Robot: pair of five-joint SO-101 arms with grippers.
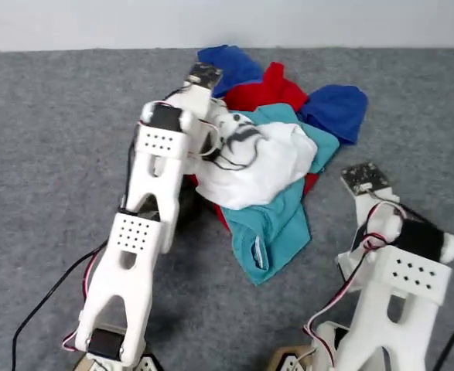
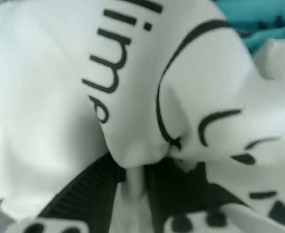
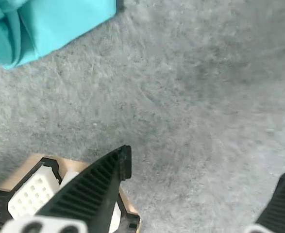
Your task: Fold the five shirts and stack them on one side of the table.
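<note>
Left pincer (image 2: 135,182) clamped on the white shirt (image 2: 45,97), black lettering plain from the wrist; right pincer (image 3: 205,170) gaping above grey felt table (image 3: 205,73), away from that shirt.

The shirt pile (image 1: 277,224) lies mid-bench (image 1: 56,154) toward the rear; the left arm (image 1: 153,193) is over its top shirt (image 1: 265,166), and the right arm (image 1: 401,278) stands apart on the right.
</note>
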